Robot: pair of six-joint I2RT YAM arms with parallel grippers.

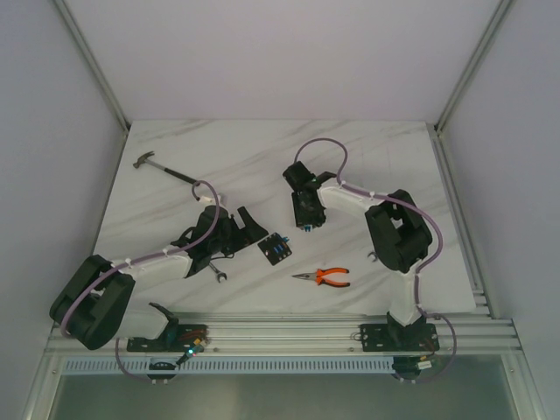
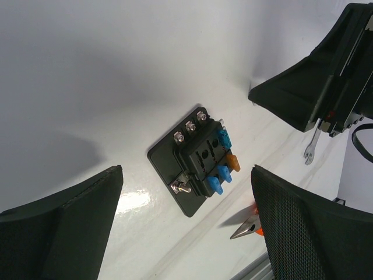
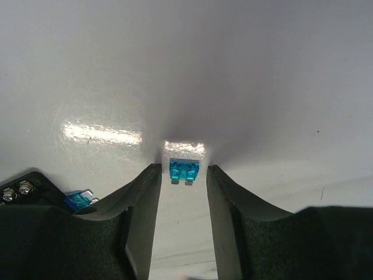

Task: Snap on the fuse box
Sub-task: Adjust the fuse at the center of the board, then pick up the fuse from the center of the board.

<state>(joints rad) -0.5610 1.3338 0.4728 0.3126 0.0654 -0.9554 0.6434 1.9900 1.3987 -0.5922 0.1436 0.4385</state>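
Several fuses, three blue [image 2: 217, 182] and one orange [image 2: 233, 161], already stood in the slots of the fuse box [image 2: 195, 160], while other slots along its face appeared vacant. By that reading the task was partly done and not finished. The fuse box lay flat on the worktop [image 1: 262, 149], toward the near edge and around the middle from left to right, just left of and slightly beyond the pliers [image 1: 324, 277]. The left hand [image 1: 245, 236] was spread wide, its fingers [image 2: 64, 224] clear of the box on either side and pointed toward it, holding nothing. The right hand [image 1: 306, 220] hovered low, just beyond and to the right of the box, one corner of which showed at the lower left of its wrist view. Its fingers [image 3: 143, 198] were narrowly parted about a loose blue fuse [image 3: 184, 169], with a thin gap showing on each side, so the fuse was bracketed and apparently not yet pinched. What probably remained was to close on that fuse, carry it over a vacant slot and press it until it seated. Whether any further part had to be snapped on could not be told from these views.
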